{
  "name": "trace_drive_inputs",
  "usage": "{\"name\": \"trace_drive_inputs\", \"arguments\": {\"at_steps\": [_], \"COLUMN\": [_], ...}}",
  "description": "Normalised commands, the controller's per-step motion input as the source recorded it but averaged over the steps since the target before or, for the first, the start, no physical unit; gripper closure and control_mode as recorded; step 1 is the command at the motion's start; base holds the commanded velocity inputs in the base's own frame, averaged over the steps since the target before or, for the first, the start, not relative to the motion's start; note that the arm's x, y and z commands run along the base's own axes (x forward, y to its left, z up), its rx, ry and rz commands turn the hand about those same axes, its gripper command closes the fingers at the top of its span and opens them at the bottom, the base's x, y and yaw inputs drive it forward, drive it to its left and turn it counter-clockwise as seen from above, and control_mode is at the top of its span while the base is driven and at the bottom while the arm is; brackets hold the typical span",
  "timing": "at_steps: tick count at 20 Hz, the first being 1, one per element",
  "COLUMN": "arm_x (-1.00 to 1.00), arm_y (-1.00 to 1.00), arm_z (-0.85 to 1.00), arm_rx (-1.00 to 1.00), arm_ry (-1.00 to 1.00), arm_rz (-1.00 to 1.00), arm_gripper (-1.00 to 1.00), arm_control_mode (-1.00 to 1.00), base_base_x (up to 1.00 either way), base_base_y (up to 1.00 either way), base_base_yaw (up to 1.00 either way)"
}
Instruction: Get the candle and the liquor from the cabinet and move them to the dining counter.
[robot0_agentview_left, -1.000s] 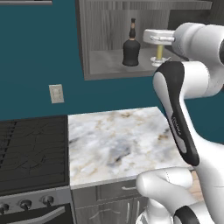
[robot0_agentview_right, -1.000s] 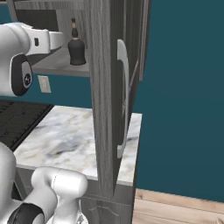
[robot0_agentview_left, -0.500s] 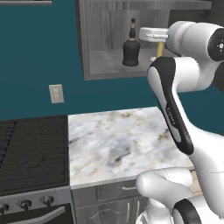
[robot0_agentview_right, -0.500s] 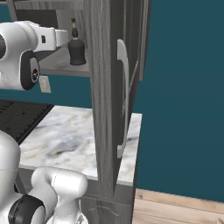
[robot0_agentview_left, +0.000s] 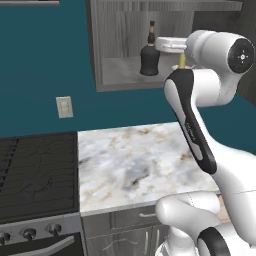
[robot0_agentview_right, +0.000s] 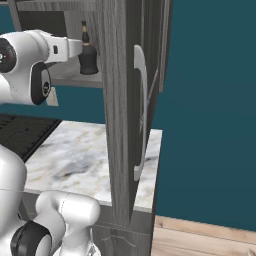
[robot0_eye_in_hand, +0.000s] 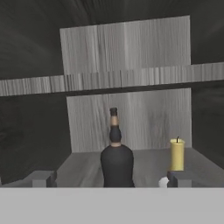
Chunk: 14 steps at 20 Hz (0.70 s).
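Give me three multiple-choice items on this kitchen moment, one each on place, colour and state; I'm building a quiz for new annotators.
1. Where does the liquor stand?
A. on the marble worktop
B. on the cabinet shelf
C. on the stove

2. What colour is the candle?
A. pale yellow
B. red
C. blue

3. How does the gripper stand?
A. shut on the bottle
B. shut on the candle
C. open, holding nothing

Answers:
1 B: the left base view shows the bottle on the shelf inside the open cabinet.
2 A: the hand view shows a pale yellow stick beside the bottle.
3 C: in the hand view the finger tips stand wide apart, either side of the bottle, gripping nothing.
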Motion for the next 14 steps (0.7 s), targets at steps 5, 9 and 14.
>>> {"name": "trace_drive_inputs", "arguments": {"at_steps": [5,9,14], "arm_x": [0.25,0.23,0.24], "arm_y": [0.0,0.0,0.0], "arm_z": [0.0,0.0,0.0], "arm_rx": [0.0,0.0,0.0], "arm_ry": [0.0,0.0,0.0], "arm_rz": [0.0,0.0,0.0], "arm_gripper": [-1.0,-1.0,-1.0], "arm_control_mode": [-1.0,-1.0,-1.0], "base_base_x": [0.0,0.0,0.0], "base_base_y": [0.0,0.0,0.0], "base_base_yaw": [0.0,0.0,0.0]}}
